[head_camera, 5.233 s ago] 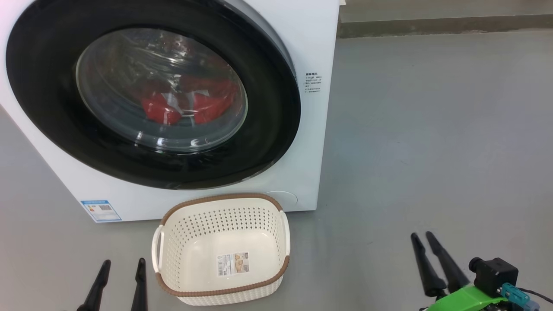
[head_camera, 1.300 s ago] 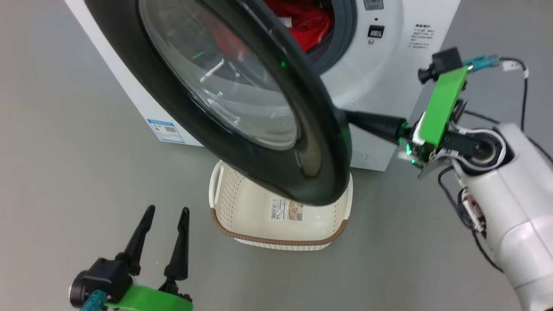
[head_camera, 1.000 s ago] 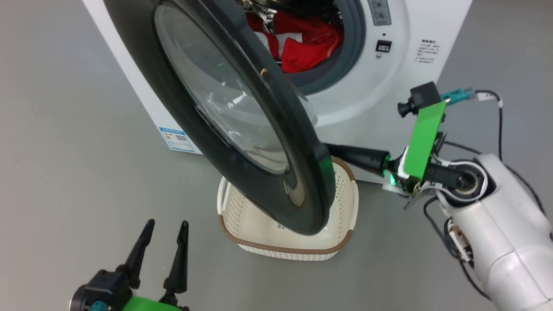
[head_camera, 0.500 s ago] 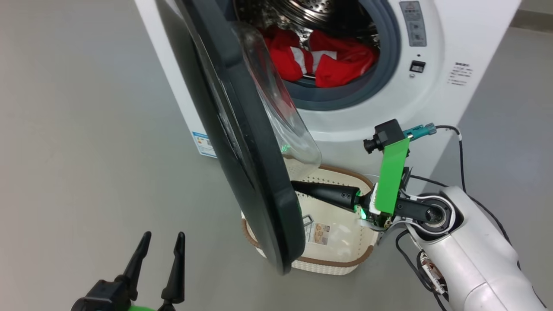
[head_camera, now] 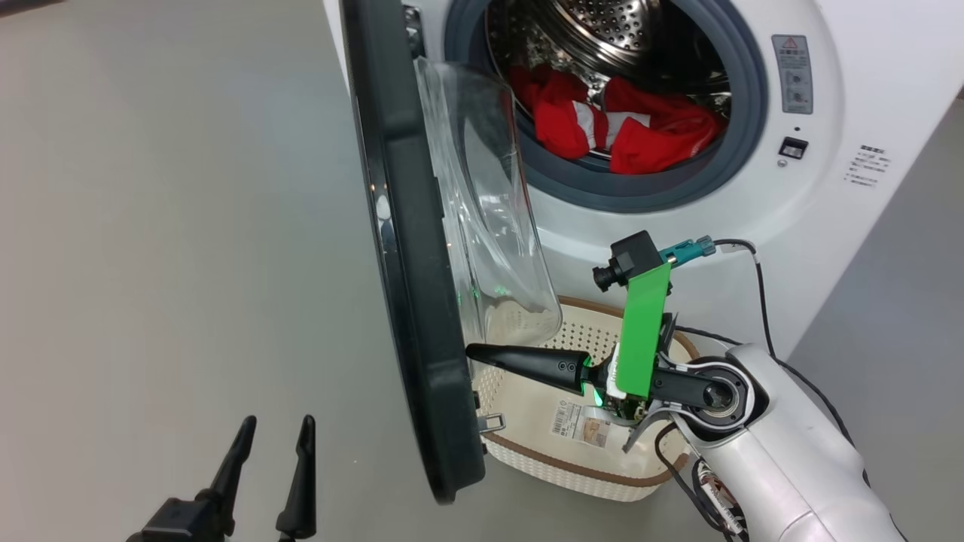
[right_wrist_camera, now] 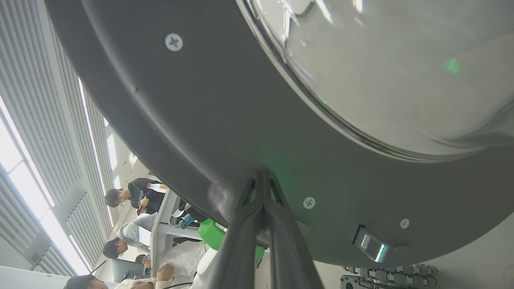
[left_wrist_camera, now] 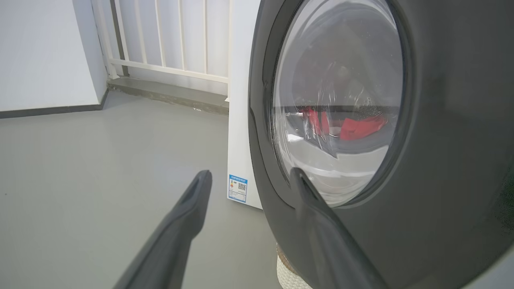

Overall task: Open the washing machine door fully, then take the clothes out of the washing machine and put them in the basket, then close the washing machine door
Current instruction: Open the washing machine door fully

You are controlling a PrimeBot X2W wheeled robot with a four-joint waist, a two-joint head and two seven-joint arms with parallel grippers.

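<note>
The white washing machine (head_camera: 828,218) stands at the upper right with its door (head_camera: 410,301) swung out, seen nearly edge-on, its glass bowl (head_camera: 489,226) bulging toward the drum. Red clothes (head_camera: 625,132) with white panels lie in the steel drum. The cream basket (head_camera: 572,470) sits on the floor below the opening, partly behind the door and my right arm. My right gripper (head_camera: 471,352) is shut, with its tips against the door's inner rim (right_wrist_camera: 200,100), also seen close up (right_wrist_camera: 262,176). My left gripper (head_camera: 276,429) stands open and empty at lower left, facing the door's outer face (left_wrist_camera: 441,180).
Bare grey floor (head_camera: 166,226) spreads left of the door. A cable (head_camera: 761,286) loops from my right wrist in front of the machine. The left wrist view shows a white railing (left_wrist_camera: 168,40) and wall behind. Several people (right_wrist_camera: 136,196) sit at desks beyond the door.
The door has swung further open, from slanted over the basket to nearly edge-on, with my shut right gripper following against its inner rim. The head camera has shifted too. My left gripper stays open.
</note>
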